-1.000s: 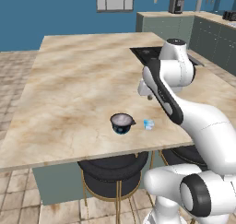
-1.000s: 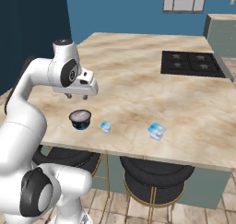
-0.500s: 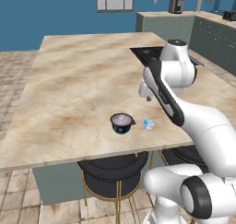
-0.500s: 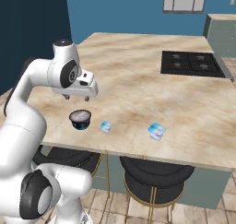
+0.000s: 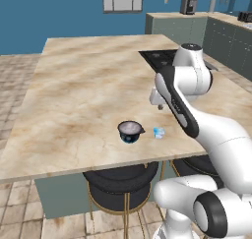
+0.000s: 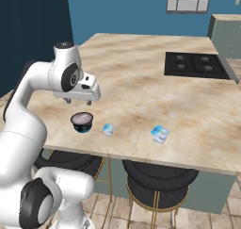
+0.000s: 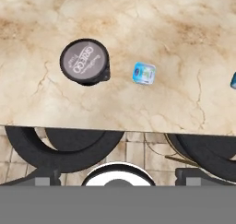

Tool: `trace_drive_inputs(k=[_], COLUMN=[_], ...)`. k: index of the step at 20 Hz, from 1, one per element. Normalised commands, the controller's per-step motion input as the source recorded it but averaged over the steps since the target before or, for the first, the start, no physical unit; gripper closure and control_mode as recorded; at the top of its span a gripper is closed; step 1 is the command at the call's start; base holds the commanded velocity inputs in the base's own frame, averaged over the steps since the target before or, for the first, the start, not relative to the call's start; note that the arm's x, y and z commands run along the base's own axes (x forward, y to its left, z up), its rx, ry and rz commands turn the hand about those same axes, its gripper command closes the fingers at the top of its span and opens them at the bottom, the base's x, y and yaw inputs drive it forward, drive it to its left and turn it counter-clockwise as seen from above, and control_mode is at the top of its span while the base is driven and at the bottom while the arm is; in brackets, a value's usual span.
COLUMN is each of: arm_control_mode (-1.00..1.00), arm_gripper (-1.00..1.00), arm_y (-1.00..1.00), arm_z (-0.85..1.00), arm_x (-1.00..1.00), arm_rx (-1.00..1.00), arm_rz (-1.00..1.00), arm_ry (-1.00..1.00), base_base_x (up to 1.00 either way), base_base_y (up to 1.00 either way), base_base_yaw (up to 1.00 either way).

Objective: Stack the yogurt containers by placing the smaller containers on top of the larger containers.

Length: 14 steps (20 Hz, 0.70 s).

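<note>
The gripper [image 6: 79, 101], fingers apart and empty, hangs above the dark cup [image 6: 82, 122]. The small cup [image 6: 108, 129] sits just right of it, near the counter [image 6: 141, 82] edge; descend centred, grip gently.

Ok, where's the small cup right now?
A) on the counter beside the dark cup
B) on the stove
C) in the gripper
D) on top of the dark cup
A: the small cup stands on the counter apart from the dark cup.
</note>
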Motion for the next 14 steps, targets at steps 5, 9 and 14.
trace_drive_inputs(k=[5, 9, 14], arm_control_mode=[-1.0, -1.0, -1.0], arm_gripper=[-1.0, -1.0, -1.0], arm_y=[-0.04, -0.02, -0.08], arm_z=[0.0, -0.02, -0.09], arm_x=[-0.01, 0.0, -0.04], arm_rx=[0.0, 0.0, 0.0], arm_rz=[0.0, 0.0, 0.0], arm_ry=[0.0, 0.0, 0.0], base_base_x=[0.0, 0.0, 0.0], base_base_y=[0.0, 0.0, 0.0], base_base_yaw=[0.0, 0.0, 0.0])
